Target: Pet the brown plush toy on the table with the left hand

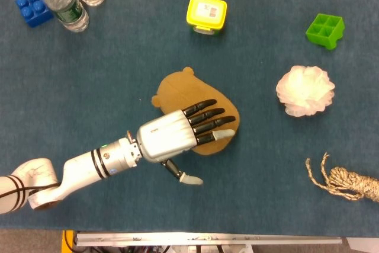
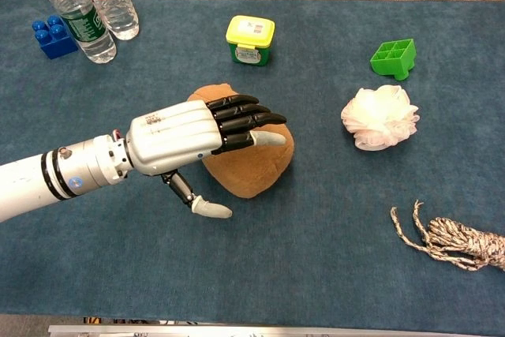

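Head view is showing the brown oval plush toy (image 1: 183, 96) lying right under the silver-and-black left hand (image 1: 177, 134), whose fingers (image 1: 204, 119) are stretching flat and spread over it, grasping nothing. A fluffy white pom-pom (image 1: 305, 90) is sitting well off beyond the fingertips, and a yellow lidded container (image 1: 206, 13) is sitting further up.

brown plush toy (image 1: 177, 90), silver-and-black left hand (image 1: 177, 133), blue table (image 1: 118, 75), yellow container (image 1: 206, 13).

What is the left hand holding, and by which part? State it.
Nothing is held. The left hand lies flat and open over the brown plush toy, fingers straight across its top, thumb out to the side.
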`<move>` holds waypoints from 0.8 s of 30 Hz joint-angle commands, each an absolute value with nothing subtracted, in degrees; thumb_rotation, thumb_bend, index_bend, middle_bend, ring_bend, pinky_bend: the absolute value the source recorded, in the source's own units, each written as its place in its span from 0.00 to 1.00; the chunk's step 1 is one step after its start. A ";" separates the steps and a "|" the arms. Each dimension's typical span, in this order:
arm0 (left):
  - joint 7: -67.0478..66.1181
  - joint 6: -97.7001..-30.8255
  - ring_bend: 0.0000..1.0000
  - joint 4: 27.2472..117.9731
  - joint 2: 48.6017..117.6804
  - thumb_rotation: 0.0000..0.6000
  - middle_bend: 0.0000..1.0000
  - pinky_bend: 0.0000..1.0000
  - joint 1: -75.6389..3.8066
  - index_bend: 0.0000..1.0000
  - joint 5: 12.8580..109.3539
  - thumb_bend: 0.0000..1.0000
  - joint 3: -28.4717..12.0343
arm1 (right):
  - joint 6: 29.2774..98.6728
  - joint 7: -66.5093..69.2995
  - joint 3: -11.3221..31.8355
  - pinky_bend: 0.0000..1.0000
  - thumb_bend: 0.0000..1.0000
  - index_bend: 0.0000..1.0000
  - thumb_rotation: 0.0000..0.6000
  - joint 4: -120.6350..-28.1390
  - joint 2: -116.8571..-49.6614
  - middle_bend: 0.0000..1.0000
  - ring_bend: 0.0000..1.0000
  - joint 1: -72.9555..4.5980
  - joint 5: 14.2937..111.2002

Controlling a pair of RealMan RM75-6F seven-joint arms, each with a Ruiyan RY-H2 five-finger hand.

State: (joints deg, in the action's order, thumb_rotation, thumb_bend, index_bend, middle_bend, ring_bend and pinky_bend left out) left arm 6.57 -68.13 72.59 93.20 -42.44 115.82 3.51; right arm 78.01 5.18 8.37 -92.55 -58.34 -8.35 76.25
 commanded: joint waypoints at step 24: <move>-5.59 -65.52 0.00 65.80 102.76 0.18 0.00 0.00 -45.66 0.07 112.69 0.11 4.32 | 77.56 3.94 8.49 0.26 0.07 0.28 1.00 -93.22 -58.21 0.35 0.24 -8.40 75.54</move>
State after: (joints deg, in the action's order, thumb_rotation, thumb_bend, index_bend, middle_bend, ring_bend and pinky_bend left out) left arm -5.15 -65.81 66.20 102.35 -45.41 112.82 4.27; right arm 77.57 3.92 8.49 -93.23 -58.21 -8.40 75.54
